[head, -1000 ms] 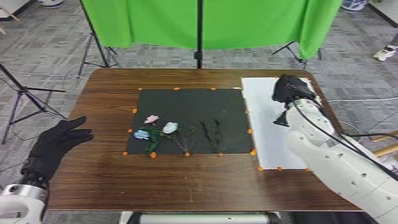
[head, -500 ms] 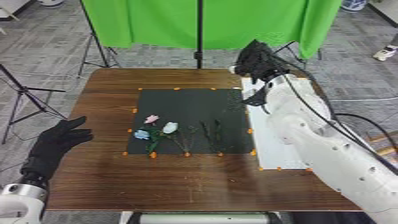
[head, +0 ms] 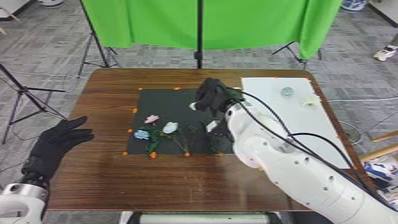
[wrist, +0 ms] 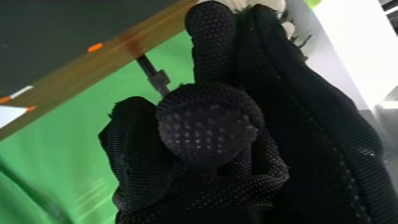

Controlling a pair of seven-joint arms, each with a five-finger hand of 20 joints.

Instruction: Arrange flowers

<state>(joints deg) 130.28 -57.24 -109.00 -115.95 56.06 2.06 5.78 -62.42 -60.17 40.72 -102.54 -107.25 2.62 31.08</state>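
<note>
We pinch a white-petalled flower (head: 193,106) in our black-gloved right hand (head: 212,96) over the dark square mat (head: 163,102), our black-gloved left hand (head: 55,143), fingers spread, beside the brown wooden table (head: 133,185)

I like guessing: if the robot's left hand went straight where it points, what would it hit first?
The way looks free: the left hand points forward and right, toward the dark mat, though its height is unclear.

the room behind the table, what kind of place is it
Probably a robotics lab or test studio: a green backdrop hangs behind the wooden table, tripods stand on the floor, and orange markers outline the black mat.
</note>
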